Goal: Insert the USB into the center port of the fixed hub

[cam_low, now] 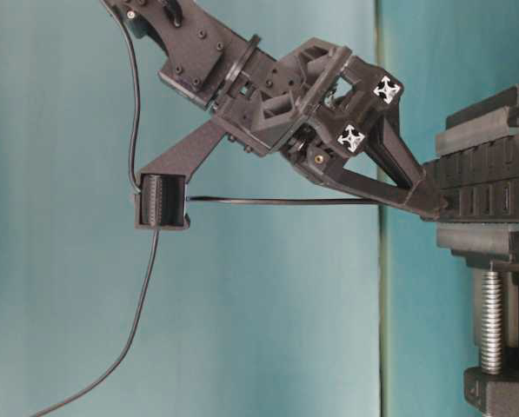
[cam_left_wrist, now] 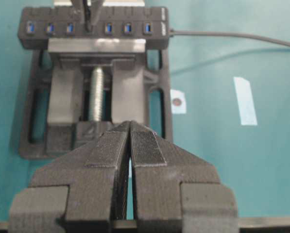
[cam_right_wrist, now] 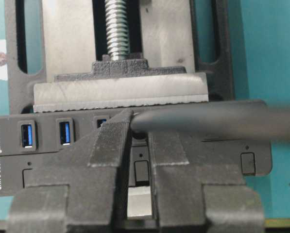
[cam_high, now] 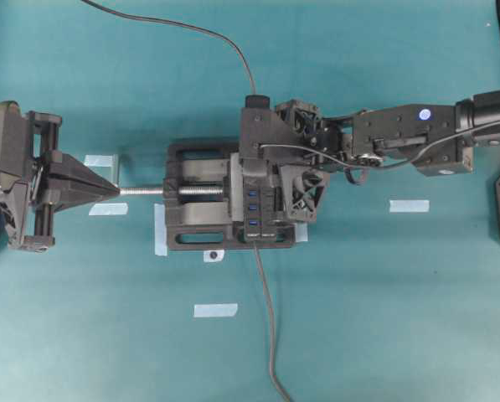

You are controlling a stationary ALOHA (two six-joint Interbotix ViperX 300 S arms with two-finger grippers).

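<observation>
The teal bench (cam_high: 384, 335) is carrying everything, and near its middle the wide black vise with a silver screw (cam_high: 195, 205) is sitting taped down, its steel faces pressing on the long narrow black hub with a row of blue slots (cam_left_wrist: 93, 28), seemingly so that the strip cannot slide when a plug is pushed into it. The hub's thicker grey cable (cam_high: 266, 327) is trailing off toward the near edge. The right arm is reaching in from the right and angling down onto the hub, with the right claw (cam_right_wrist: 139, 133) pinched nearly together on the small black USB plug (cam_right_wrist: 141, 130). Its tips are pressing at the hub's face about at the center port (cam_left_wrist: 88, 27), which is hidden behind them, so I cannot tell how deep the plug is sitting. The plug's thin dark grey cable (cam_low: 268, 201) is running up from the tips to a bracket above the hub, probably to stay clear of the work. The left claw (cam_left_wrist: 130, 145) is resting with its tips together, empty, parked at the left end of the screw, apparently just watching.
</observation>
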